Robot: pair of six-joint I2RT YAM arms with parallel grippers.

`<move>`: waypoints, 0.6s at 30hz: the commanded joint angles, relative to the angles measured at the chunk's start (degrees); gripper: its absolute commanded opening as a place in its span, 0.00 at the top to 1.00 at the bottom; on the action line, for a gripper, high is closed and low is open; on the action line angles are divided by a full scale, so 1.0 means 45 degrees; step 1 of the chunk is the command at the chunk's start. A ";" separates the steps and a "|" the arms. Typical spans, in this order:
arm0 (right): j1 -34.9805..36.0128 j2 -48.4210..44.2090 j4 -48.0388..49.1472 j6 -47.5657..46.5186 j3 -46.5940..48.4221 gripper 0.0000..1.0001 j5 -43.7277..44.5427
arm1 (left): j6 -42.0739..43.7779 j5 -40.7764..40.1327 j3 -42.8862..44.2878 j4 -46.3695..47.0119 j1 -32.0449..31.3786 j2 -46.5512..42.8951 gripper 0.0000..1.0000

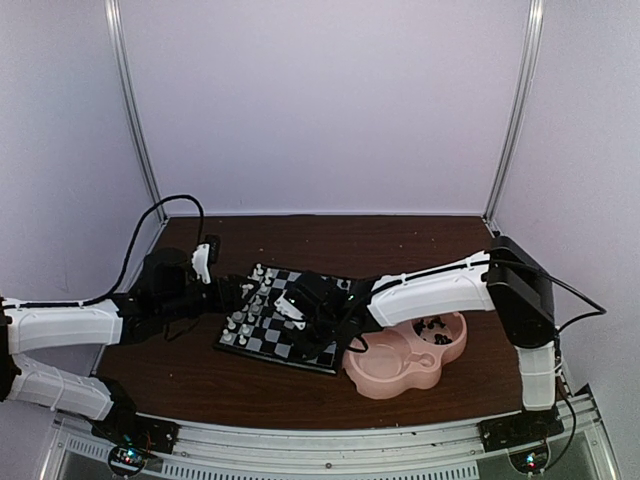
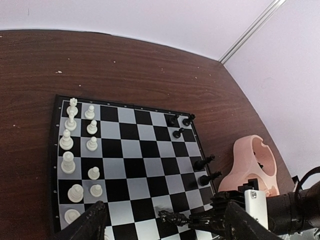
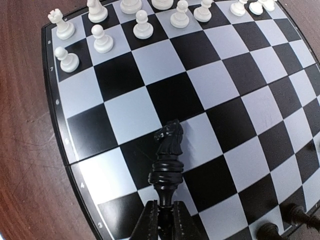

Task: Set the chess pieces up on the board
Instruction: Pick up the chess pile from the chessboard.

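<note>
The board (image 2: 52,150) lies on the brown table. Two columns of white chess pieces (image 2: 67,141) stand along its left side, and several black pieces (image 2: 204,162) stand along its right edge. My right gripper (image 3: 166,206) is shut on the base of a black knight (image 3: 168,146), which it holds just over the near squares of the board (image 3: 61,131). The same knight (image 2: 175,218) shows in the left wrist view, pointing left with its shadow on a pale square. My left gripper (image 2: 165,207) hangs open at the board's left end, with nothing between its fingers.
A pink double-bowl dish (image 1: 398,375) sits right of the board (image 1: 272,342), with black pieces (image 1: 433,324) in its far bowl. A black cable (image 1: 165,205) loops over the table's back left. Grey walls and metal posts enclose the table.
</note>
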 commanded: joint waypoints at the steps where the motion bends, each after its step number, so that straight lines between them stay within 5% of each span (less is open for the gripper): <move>1: 0.0070 -0.1657 0.1297 0.0150 -0.1130 0.98 0.0454 | -0.0192 0.0802 0.0519 0.0312 -0.0002 0.0082 0.18; 13: 0.0231 -0.3659 0.3962 -0.0219 -0.3526 1.00 0.0703 | -0.1198 0.3867 0.0763 0.2519 -0.0002 0.1688 0.24; 18: 0.0446 -0.4004 0.4184 -0.0539 -0.3865 1.00 0.0948 | -0.1579 0.4834 0.0884 0.3317 -0.0002 0.2341 0.37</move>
